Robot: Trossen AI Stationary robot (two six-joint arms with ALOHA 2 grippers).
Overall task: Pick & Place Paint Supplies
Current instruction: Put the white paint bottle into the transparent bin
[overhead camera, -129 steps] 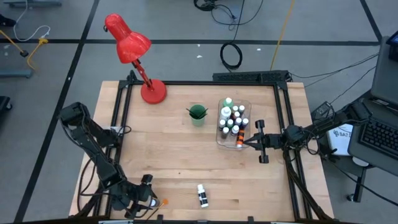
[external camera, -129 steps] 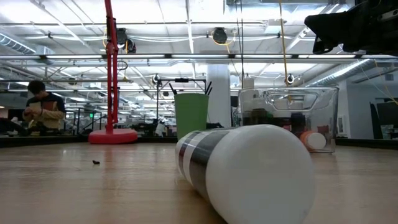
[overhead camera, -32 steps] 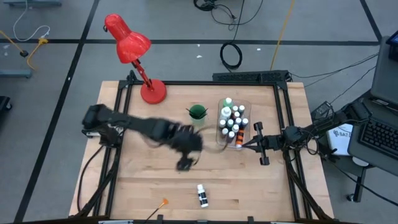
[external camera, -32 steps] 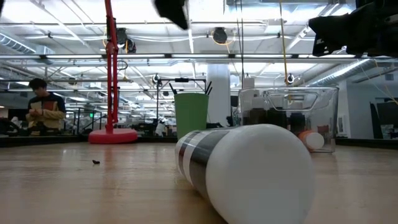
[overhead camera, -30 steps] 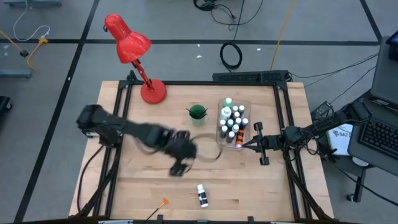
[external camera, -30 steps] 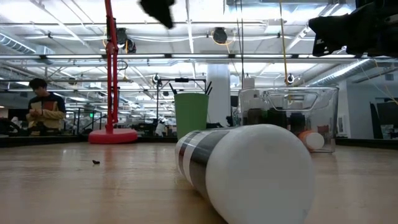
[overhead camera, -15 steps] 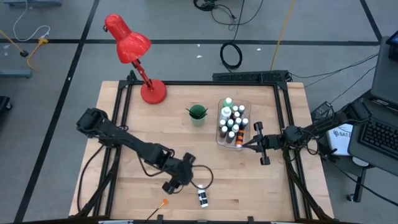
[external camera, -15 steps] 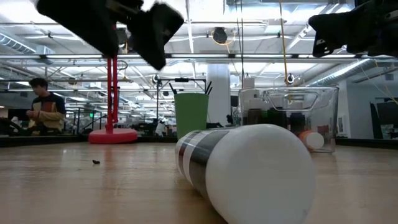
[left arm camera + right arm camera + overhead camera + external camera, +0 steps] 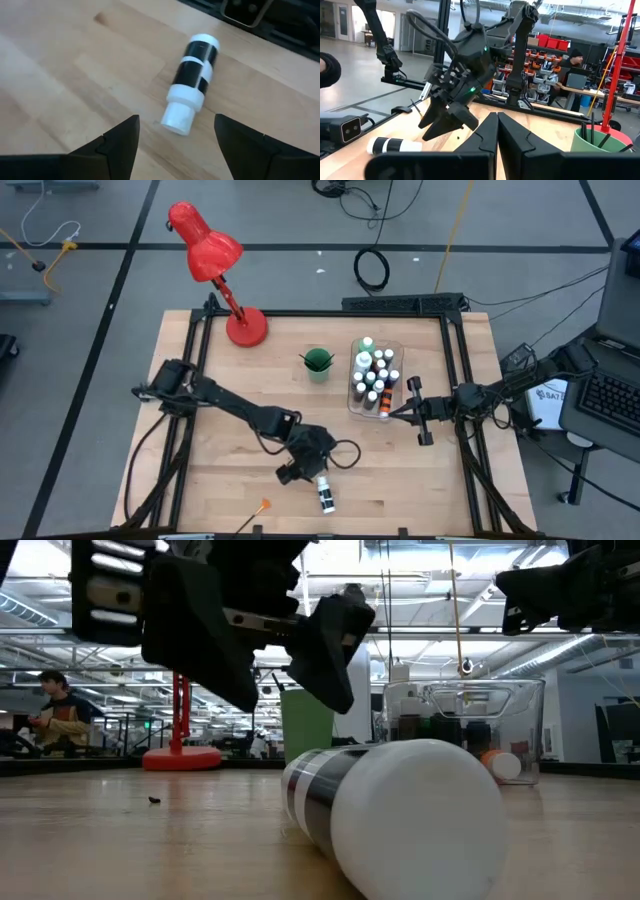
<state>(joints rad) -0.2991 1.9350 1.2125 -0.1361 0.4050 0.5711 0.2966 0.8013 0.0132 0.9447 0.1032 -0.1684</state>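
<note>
High view: the left pincer (image 9: 303, 470) hangs low over the front middle of the bench (image 9: 240, 380), its two fingers spread wide and holding nothing. Just beside it, toward the bench's front edge, a white bottle with black bands (image 9: 325, 496) lies on its side; in the left wrist view this bottle (image 9: 191, 82) rests on the wood ahead of the parted fingers (image 9: 107, 150), not touching them. In the low view the bottle (image 9: 395, 815) lies in the foreground with the left pincer (image 9: 275, 670) above and behind it. An orange-tipped brush (image 9: 256, 511) lies near the front edge, to the bottle's left. Farther back, the green cup (image 9: 318, 364) stands beside the clear bin (image 9: 354, 402), which holds a cluster of small white-capped paint bottles (image 9: 374, 370). The right pincer (image 9: 392, 412) waits at the bin's right side, fingers pressed together on nothing. A red lamp (image 9: 212, 255) stands at the back left.
</note>
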